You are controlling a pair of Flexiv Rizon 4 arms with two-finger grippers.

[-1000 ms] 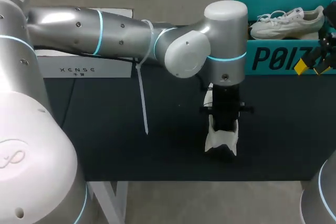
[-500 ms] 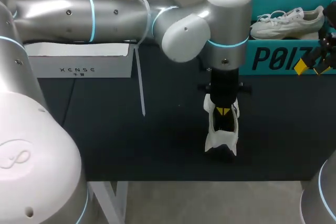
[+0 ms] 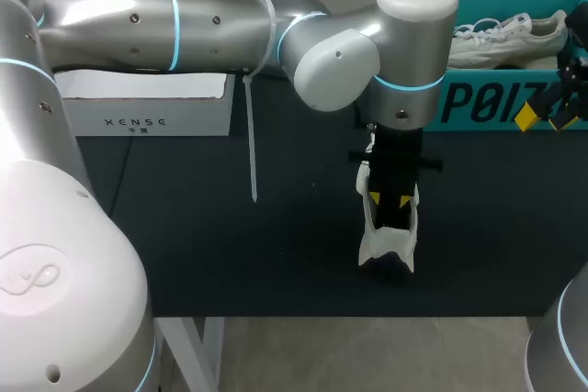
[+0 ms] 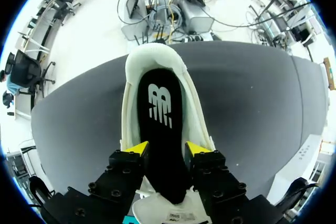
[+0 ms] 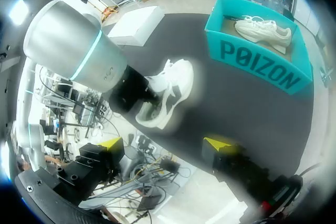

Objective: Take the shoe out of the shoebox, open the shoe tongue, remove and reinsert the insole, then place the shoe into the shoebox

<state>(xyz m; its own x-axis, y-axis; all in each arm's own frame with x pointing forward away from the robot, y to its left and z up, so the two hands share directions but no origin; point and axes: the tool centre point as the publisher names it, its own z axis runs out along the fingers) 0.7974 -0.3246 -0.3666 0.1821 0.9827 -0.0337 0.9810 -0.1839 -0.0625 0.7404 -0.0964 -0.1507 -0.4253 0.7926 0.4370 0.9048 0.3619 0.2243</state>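
On the black table [image 3: 230,254], left gripper [image 4: 167,153] jaws are opening, letting go of the insole [image 4: 160,108], its length running straight ahead inside the shoe [image 4: 197,124]; right gripper [image 5: 167,144] gapes well apart.

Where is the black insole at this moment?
In the left wrist view, the black insole sits inside the white shoe on the dark table, lying loose between the fingers of the left gripper.
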